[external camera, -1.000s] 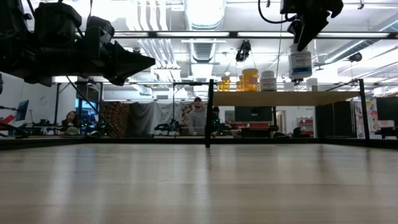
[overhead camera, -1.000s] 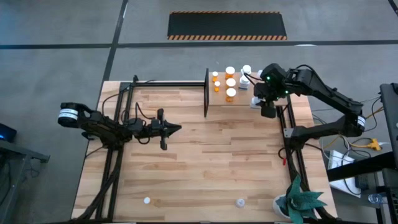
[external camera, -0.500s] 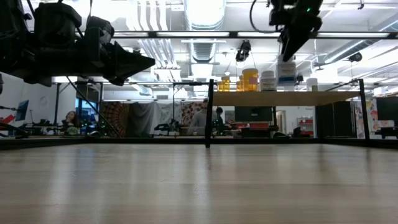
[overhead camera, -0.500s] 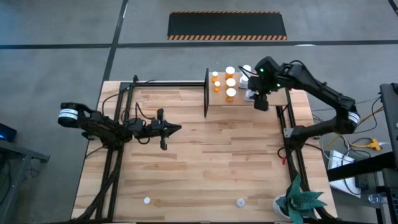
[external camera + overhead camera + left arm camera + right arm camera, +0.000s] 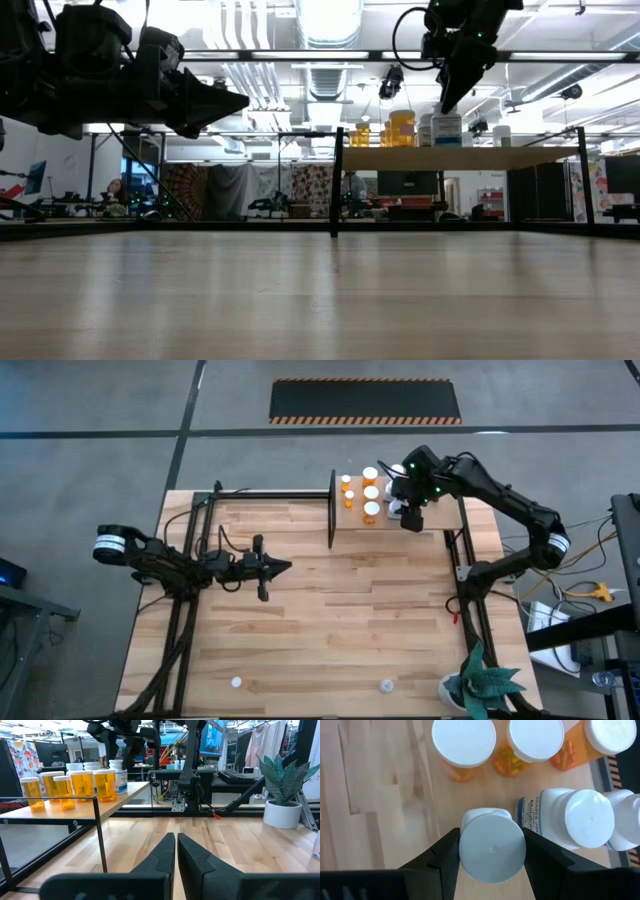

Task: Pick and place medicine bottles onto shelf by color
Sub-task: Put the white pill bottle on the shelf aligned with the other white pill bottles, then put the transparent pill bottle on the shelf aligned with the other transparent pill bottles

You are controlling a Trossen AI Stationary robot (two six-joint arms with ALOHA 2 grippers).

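The right gripper (image 5: 492,852) is pinching a white-capped white medicine bottle (image 5: 492,847) above the light-wood shelf (image 5: 435,520); only its wrist view shows this. The left gripper (image 5: 176,851), pressed together, is waiting over the table.

Five orange bottles (image 5: 371,510); three white bottles (image 5: 492,849); two small white-capped bottles (image 5: 236,682) elsewhere.

The right gripper (image 5: 410,518) covers its white bottle (image 5: 492,848) from overhead; whether that bottle's base touches the shelf (image 5: 460,158) is unclear. Two small white objects (image 5: 236,682) near the table's front edge are too tiny to identify.
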